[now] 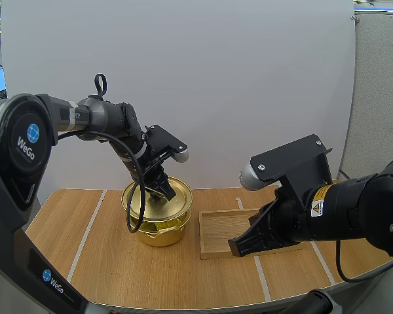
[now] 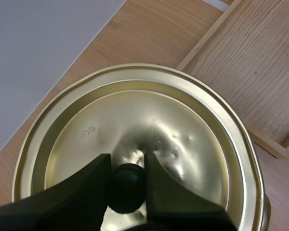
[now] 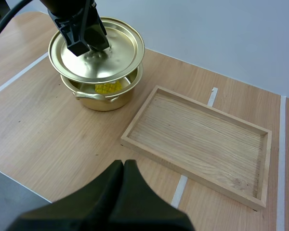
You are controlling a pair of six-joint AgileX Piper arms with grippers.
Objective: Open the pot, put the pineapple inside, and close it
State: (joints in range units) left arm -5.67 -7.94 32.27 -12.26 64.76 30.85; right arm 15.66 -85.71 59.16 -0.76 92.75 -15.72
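A gold pot (image 1: 160,230) (image 3: 102,99) stands left of the middle of the table. Its gold lid (image 1: 157,197) (image 2: 135,130) (image 3: 97,49) hangs tilted just over the rim, with a gap at the front. Through that gap a yellow pineapple (image 3: 107,87) shows inside the pot. My left gripper (image 1: 162,186) (image 2: 127,185) is shut on the lid's black knob (image 2: 126,188). My right gripper (image 1: 239,247) (image 3: 124,166) hovers over the near edge of the wooden tray, its fingers together as one dark wedge with nothing between them.
An empty wooden tray (image 1: 217,229) (image 3: 202,139) lies right of the pot. White tape lines (image 3: 183,185) cross the wooden table. A white wall stands behind the table.
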